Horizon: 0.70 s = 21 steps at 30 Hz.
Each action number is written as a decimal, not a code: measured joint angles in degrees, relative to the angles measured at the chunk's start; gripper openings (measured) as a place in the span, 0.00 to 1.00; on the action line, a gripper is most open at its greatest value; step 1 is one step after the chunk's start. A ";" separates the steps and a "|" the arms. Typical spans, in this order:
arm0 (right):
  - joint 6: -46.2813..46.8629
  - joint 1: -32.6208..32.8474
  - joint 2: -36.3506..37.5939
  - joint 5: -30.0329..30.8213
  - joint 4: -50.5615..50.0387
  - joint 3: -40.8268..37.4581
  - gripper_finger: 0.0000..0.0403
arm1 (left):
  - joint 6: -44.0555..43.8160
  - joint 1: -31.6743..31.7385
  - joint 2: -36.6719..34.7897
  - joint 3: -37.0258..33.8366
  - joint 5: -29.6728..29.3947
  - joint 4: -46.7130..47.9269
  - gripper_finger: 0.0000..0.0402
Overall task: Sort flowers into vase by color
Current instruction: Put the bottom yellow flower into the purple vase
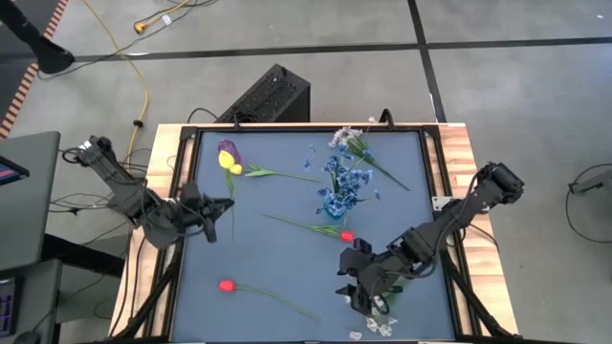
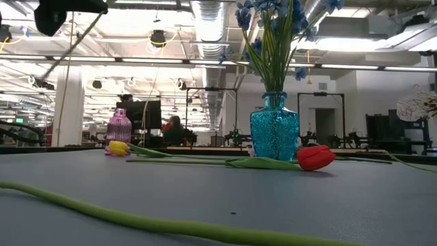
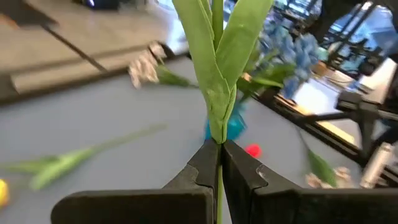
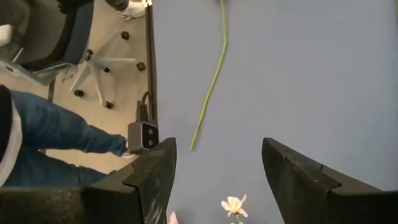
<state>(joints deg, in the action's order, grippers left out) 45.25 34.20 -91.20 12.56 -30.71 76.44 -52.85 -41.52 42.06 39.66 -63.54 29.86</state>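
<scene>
My left gripper, at the table's left, is shut on a green flower stem with long leaves; its bloom is yellow. Over the near right, my right gripper stands open above white blossoms, touching nothing. A blue vase at mid-table holds blue sprigs. Beside the purple vase at the far left lies a yellow bud. Two red tulips and a white-lavender bunch lie flat on the table. My left gripper pinches the stem just below where its leaves split, between the two fingertips. The fingers lie across the stem. The leaves stand out beyond the fingertips and the thin stem runs back between them; the flower is lifted clear of the table.
The table has a raised dark frame all round. A black box sits on the floor behind the far edge. A person's leg and a chair base are near the table's edge.
</scene>
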 joint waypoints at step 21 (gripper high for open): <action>13.50 2.49 0.00 9.23 2.39 0.00 0.66 | 45.19 26.70 1.55 0.02 39.63 -22.67 0.00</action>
<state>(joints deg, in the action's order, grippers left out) 58.76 36.69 -91.20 21.78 -28.31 76.44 -7.66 -14.82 43.61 39.68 -23.90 7.18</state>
